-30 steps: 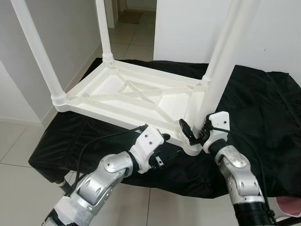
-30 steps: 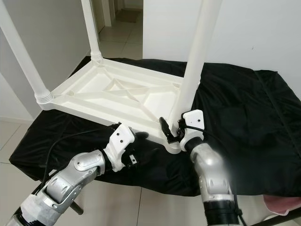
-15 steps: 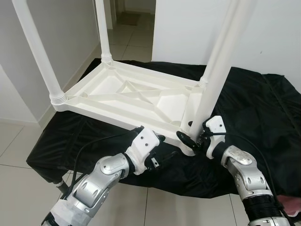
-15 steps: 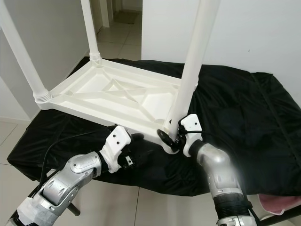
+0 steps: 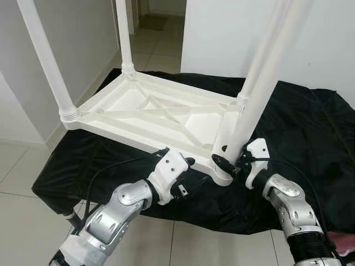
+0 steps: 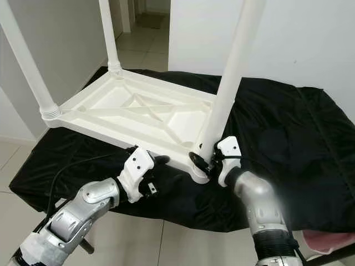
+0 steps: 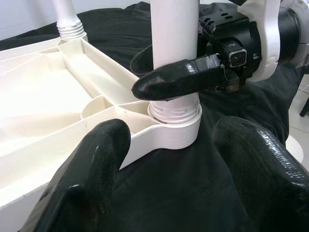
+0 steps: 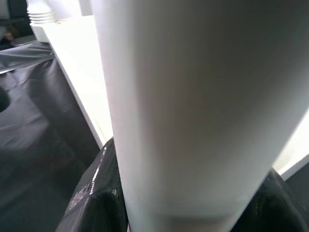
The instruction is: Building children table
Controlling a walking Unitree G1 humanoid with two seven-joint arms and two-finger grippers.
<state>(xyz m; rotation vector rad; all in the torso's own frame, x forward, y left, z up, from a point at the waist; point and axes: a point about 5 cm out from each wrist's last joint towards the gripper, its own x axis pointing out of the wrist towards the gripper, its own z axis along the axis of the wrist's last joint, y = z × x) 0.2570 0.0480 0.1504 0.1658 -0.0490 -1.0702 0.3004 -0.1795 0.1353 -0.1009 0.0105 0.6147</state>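
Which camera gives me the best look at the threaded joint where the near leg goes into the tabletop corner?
The left wrist view: the threaded joint sits centred, with the right hand closed round the leg just above it. The eye views show it small behind that hand. The right wrist view is mostly leg, close up.

Right gripper (image 5: 226, 164) clamped (left gripper (image 5: 186, 177) spread).

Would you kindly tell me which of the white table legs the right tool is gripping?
The near right corner leg, closest to the robot. The right tool clamps its base just above the socket, while the other three legs stand untouched.
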